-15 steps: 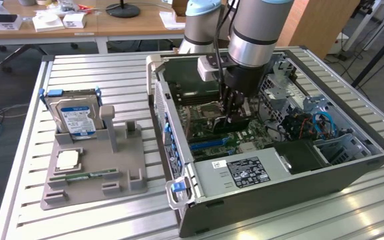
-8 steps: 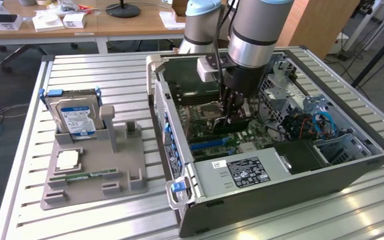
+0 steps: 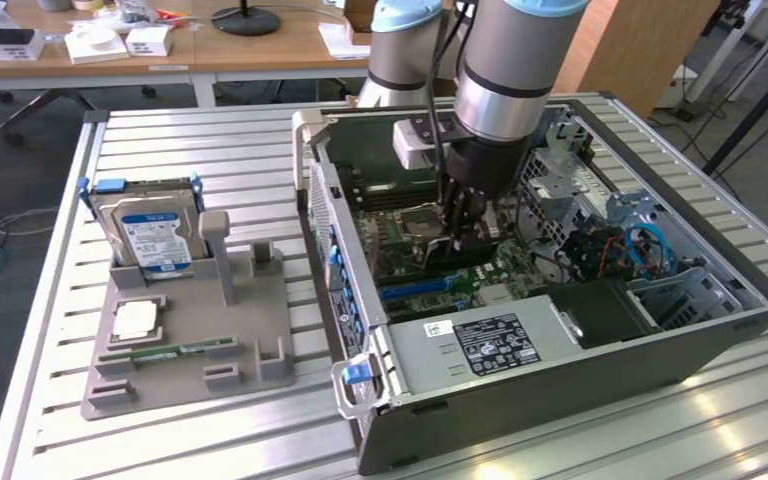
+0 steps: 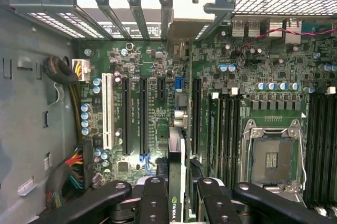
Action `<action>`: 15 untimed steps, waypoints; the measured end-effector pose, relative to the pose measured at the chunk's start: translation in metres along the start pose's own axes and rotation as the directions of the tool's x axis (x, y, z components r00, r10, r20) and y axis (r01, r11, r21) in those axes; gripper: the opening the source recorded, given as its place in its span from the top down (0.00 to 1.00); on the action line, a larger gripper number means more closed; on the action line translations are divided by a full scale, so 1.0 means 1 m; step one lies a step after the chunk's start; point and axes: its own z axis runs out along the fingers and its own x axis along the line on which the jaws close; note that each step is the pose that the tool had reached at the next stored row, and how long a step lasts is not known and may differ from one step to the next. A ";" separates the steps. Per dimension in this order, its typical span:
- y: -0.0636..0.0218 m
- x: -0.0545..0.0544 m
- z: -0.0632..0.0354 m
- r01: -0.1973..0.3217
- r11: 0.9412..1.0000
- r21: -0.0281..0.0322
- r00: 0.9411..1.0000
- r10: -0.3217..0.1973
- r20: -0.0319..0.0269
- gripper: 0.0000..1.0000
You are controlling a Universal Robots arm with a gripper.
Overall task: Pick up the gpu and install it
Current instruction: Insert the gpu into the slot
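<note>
Inside the open computer case (image 3: 704, 330), exterior view, the fingers (image 3: 462, 220) are clamped on the gpu (image 3: 482, 250), holding it on edge just above the motherboard (image 3: 418, 290), probably to meet a slot. Well away from them, a grey holder (image 3: 184, 330) carries a hard drive (image 3: 155, 235), a processor (image 3: 133, 320) and a memory stick (image 3: 171, 352). Wrist view: the fingers (image 4: 152, 203) pinch the gpu (image 4: 176, 205) edge-on, with expansion slots (image 4: 142, 113) just beyond.
</note>
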 end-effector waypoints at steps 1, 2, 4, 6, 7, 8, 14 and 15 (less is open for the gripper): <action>0.0000 0.000 0.0005 0.000 1.000 0.000 1.000 0.000 0.000 0.74; 0.0000 0.000 0.0010 0.000 1.000 0.000 1.000 0.000 0.000 0.74; 0.0000 0.000 0.0011 0.000 1.000 0.000 1.000 0.000 0.000 0.74; 0.0000 0.000 0.0012 0.000 1.000 0.000 1.000 0.000 0.000 0.74; 0.0000 0.000 0.0013 0.000 1.000 0.000 1.000 0.000 0.000 0.74; 0.0006 0.000 0.0015 0.000 1.000 0.000 1.000 0.000 0.000 0.74; 0.0051 0.000 0.0031 0.000 1.000 0.000 1.000 0.000 0.000 0.74; 0.0056 0.000 0.0034 0.000 1.000 0.000 1.000 0.000 0.000 0.74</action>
